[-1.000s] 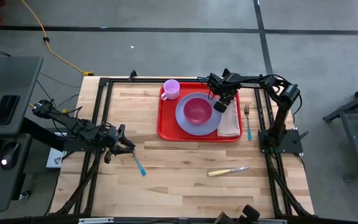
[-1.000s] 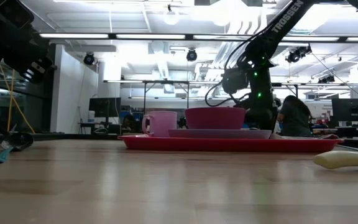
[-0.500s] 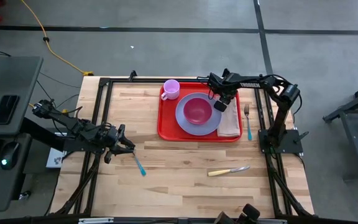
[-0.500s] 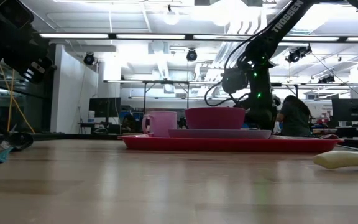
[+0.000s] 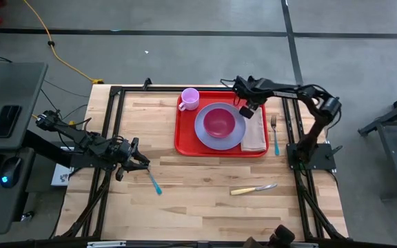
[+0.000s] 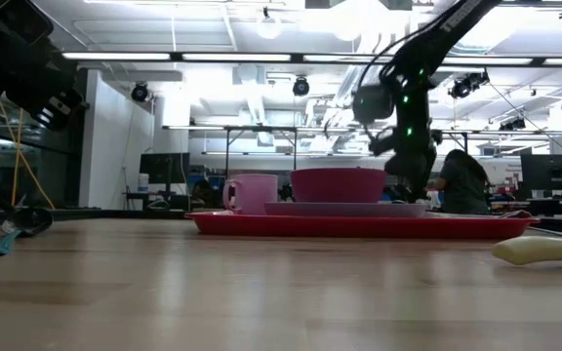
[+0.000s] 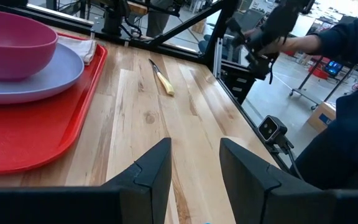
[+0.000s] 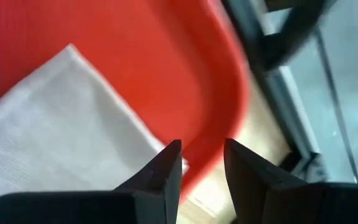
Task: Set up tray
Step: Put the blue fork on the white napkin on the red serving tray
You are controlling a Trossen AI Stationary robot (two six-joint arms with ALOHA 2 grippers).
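Note:
The red tray (image 5: 187, 141) lies at the table's far middle. On it stand a pink cup (image 5: 189, 98) and a lilac plate (image 5: 204, 131) with a magenta bowl (image 5: 218, 122). A tan napkin (image 5: 254, 135) lies flat along the tray's right side. My right gripper (image 5: 248, 109) hangs open above the tray's far right corner (image 8: 222, 81), just past the napkin's far end (image 8: 61, 124), with nothing between its fingers. My left gripper (image 5: 140, 161) waits open over the table's left side, beside a teal-handled spoon (image 5: 154, 182).
A teal-handled fork (image 5: 275, 135) lies on the wood right of the tray. A yellow-handled knife (image 5: 252, 189) lies nearer the front (image 7: 161, 78). Black frame rails (image 5: 291, 124) run along the table's left, far and right sides. Bare wood spreads across the near half.
My right gripper has risen from just over the napkin's far end and shifted a little toward the table's far edge, tipping less steeply downward. The napkin stays flat on the tray.

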